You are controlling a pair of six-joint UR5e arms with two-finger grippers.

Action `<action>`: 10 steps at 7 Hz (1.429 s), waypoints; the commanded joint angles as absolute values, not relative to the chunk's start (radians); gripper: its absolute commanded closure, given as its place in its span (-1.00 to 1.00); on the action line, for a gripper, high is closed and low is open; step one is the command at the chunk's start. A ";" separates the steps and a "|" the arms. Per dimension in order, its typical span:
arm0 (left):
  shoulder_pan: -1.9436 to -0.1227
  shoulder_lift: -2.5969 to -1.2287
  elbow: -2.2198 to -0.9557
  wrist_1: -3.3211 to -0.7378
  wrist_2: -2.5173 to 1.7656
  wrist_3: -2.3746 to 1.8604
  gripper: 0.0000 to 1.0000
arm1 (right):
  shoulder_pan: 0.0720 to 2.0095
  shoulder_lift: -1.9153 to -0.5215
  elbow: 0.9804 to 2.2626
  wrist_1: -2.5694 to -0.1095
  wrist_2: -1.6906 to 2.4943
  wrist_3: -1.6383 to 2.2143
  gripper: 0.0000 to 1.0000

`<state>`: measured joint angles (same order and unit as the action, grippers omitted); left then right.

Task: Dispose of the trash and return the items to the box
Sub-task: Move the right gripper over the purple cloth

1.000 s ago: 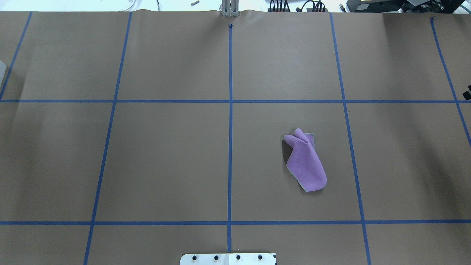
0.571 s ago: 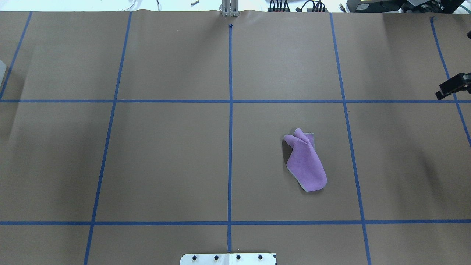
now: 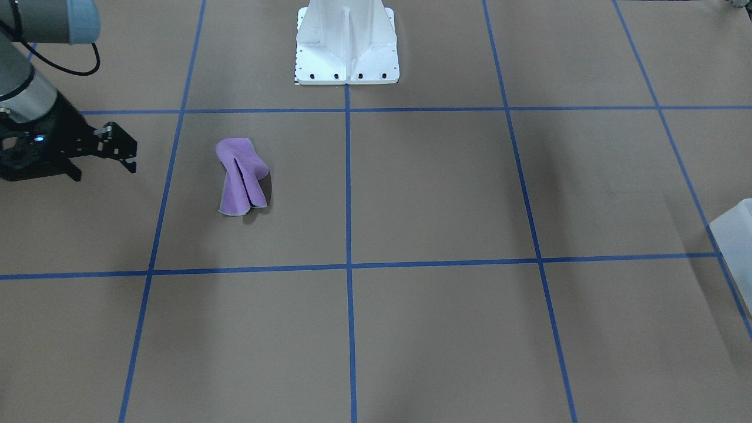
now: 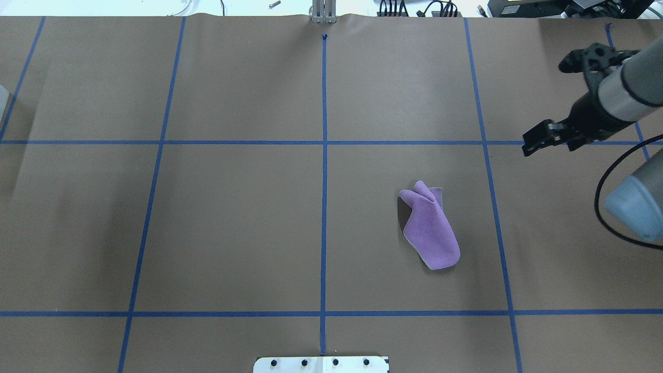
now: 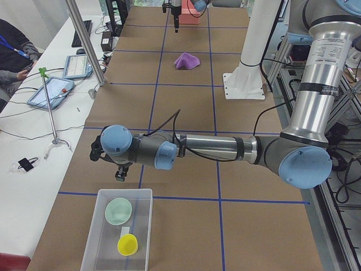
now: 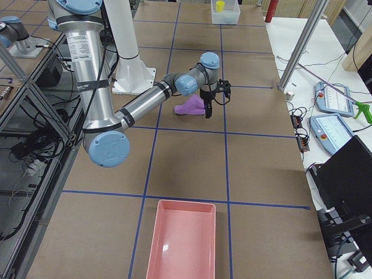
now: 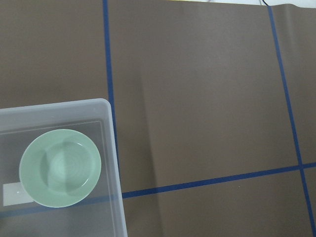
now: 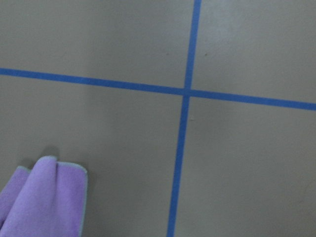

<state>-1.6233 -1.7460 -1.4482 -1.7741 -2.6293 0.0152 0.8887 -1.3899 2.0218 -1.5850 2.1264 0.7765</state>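
Note:
A crumpled purple cloth (image 4: 430, 233) lies on the brown table right of centre; it also shows in the front view (image 3: 241, 176) and the right wrist view (image 8: 44, 197). My right gripper (image 4: 549, 148) is open and empty, above the table to the right of the cloth and a little beyond it, apart from it (image 3: 104, 171). The box (image 5: 124, 192), a translucent container, stands at the table's left end and holds a green bowl (image 7: 60, 167) and a yellow cup (image 5: 127, 244). My left gripper (image 5: 118, 172) hovers just beside the box's rim; I cannot tell whether it is open.
A pink tray (image 6: 180, 238) stands at the table's right end. The robot's white base plate (image 3: 346, 44) sits at the near edge. Blue tape lines cross the brown paper. Operators' tablets and a metal post stand along the far side.
My right arm has come into the overhead view from the right edge and moved left toward the cloth. The cloth has not moved.

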 commanded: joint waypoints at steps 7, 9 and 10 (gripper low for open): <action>-1.603 -1.647 -1.624 -1.792 -2.520 0.023 -0.98 | 0.503 -1.296 1.981 -1.460 1.801 1.126 -0.55; -1.601 -1.635 -1.629 -1.793 -2.520 0.023 -0.98 | 0.511 -1.296 1.976 -1.460 1.766 1.103 -0.34; -1.601 -1.635 -1.632 -1.793 -2.519 0.023 -0.98 | 0.517 -1.267 1.974 -1.462 1.758 1.104 0.16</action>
<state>-1.6018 -1.6376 -1.6286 -1.7927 -2.5200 0.0229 0.5098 -1.2893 1.9769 -1.4609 1.7719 1.1093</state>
